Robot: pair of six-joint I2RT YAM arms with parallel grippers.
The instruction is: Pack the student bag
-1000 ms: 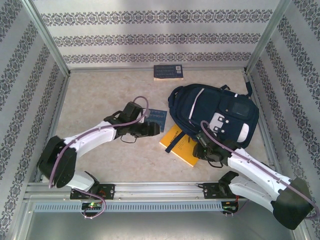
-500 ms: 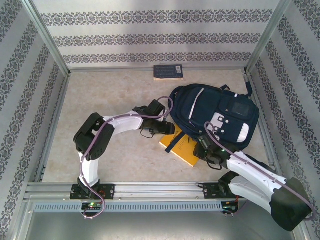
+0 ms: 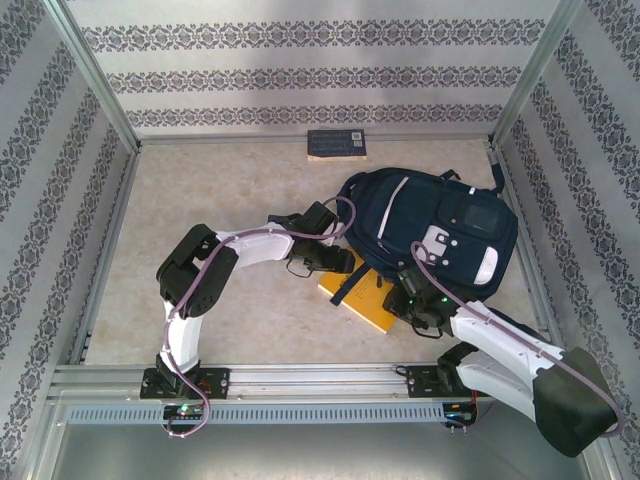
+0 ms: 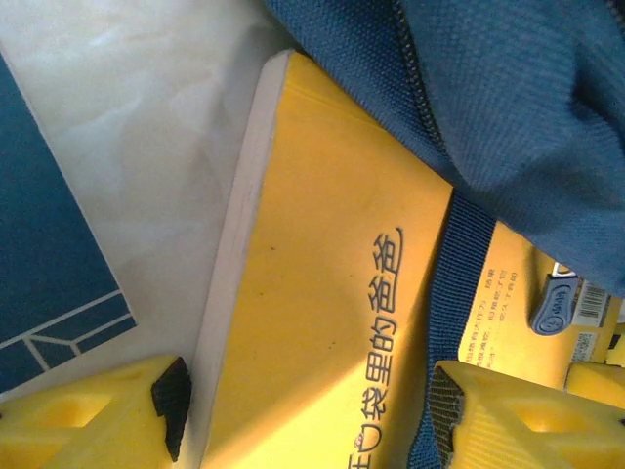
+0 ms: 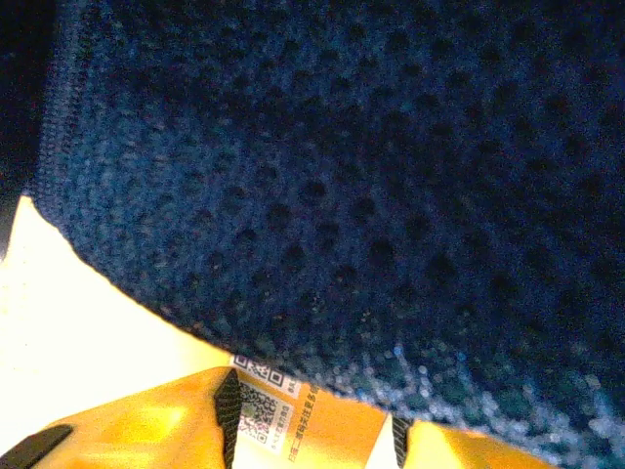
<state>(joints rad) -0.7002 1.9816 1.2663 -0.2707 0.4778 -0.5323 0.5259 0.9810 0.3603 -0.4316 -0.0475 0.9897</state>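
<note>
Student bag (image 3: 430,225): right side of bench (image 3: 200,200), overlapping yellow book (image 3: 365,295)
Left jaws: open, astride book edge
Right jaws: parted, close under bag

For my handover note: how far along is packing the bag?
Done: nothing visibly packed. In hand: the open left gripper straddles a corner of the yellow paperback book, which lies partly under the large navy fabric backpack; the right gripper is at the backpack's mesh edge. Left: that book, the blue booklet beside it and the dark blue book by the far wall all lie outside.
</note>
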